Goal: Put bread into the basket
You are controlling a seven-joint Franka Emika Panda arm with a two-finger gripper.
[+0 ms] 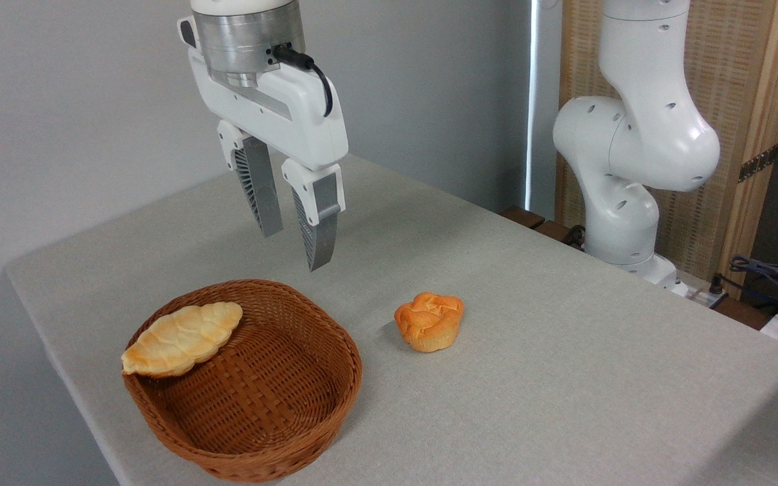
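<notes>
The bread (182, 337), a flat leaf-shaped golden loaf with browned ridges, lies tilted against the left inner wall of the brown woven basket (308, 412), its upper edge resting on the rim. My gripper (294, 251) hangs well above the basket's back rim, fingers pointing down. It is open, with a clear gap between the fingers and nothing held. The gripper is up and to the right of the bread, not touching it.
A small round orange muffin-shaped bun (429, 320) sits on the grey table (564, 405) to the right of the basket. The arm's white base (625, 202) stands at the table's back right, with cables beside it. The table's left edge runs close to the basket.
</notes>
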